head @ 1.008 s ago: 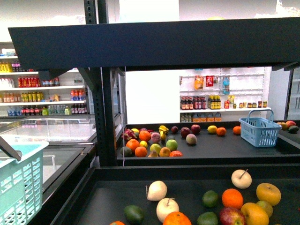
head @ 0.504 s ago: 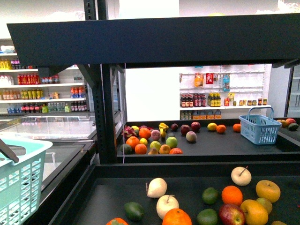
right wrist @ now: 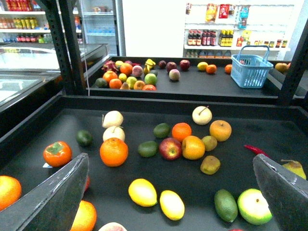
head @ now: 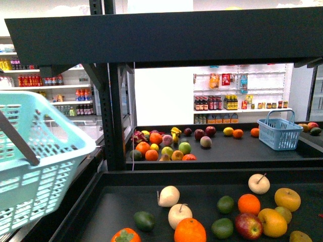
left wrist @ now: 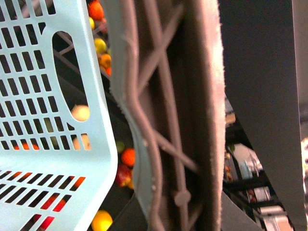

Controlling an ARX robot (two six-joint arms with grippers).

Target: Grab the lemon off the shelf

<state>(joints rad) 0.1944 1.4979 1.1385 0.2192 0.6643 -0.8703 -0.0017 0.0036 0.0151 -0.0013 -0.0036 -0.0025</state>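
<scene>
The right gripper (right wrist: 169,161) is held wide open over the shelf (right wrist: 57,125), with the lemon (right wrist: 172,204) lying below it near the front edge, probably so it can be straddled. A teal basket (head: 35,166) is held up at the left edge, likely to receive the lemon. The left gripper (left wrist: 173,125) is closed on the basket's rim.

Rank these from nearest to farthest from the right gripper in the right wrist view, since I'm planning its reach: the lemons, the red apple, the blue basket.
1. lemons, front of the shelf, just ahead of the right gripper.
2. red apple, mid-shelf.
3. blue basket, on the far tray behind, right side.
</scene>
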